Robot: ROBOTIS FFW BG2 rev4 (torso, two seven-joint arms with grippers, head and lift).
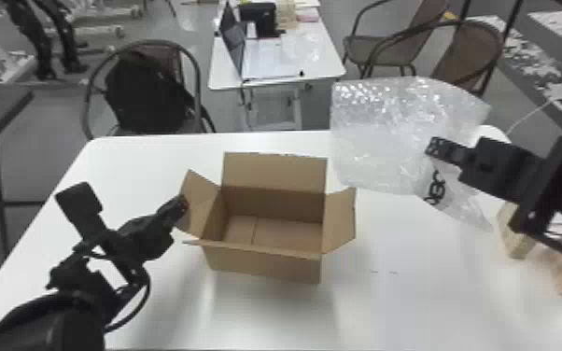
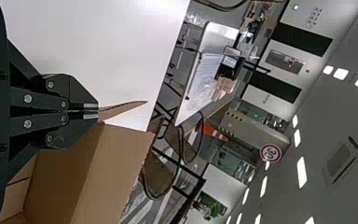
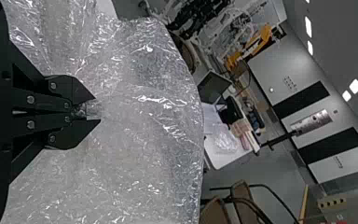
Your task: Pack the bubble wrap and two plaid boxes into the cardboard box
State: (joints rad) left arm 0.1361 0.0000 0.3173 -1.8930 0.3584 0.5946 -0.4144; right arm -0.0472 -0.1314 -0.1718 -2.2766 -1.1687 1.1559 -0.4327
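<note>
L gripper (image 1: 182, 204): fingers clamped on the near L flap (image 1: 200, 205). Ctr: cardboard box (image 1: 263, 267), open-topped. Beside it, R & slightly beyond: bubble wrap (image 1: 378, 130), pinched in R gripper (image 1: 434, 147), the nearer arm; next move likely leftward, then down. Wrap has dark print (image 1: 435, 189), unread. Far R: plaid boxes (image 1: 517, 240), on table (image 1: 410, 303).

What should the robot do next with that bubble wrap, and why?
Perhaps swing the bubble wrap left over the cardboard box: the right gripper holds it off to the box's right, the box's top is open, and the left gripper pinches its left flap.
</note>
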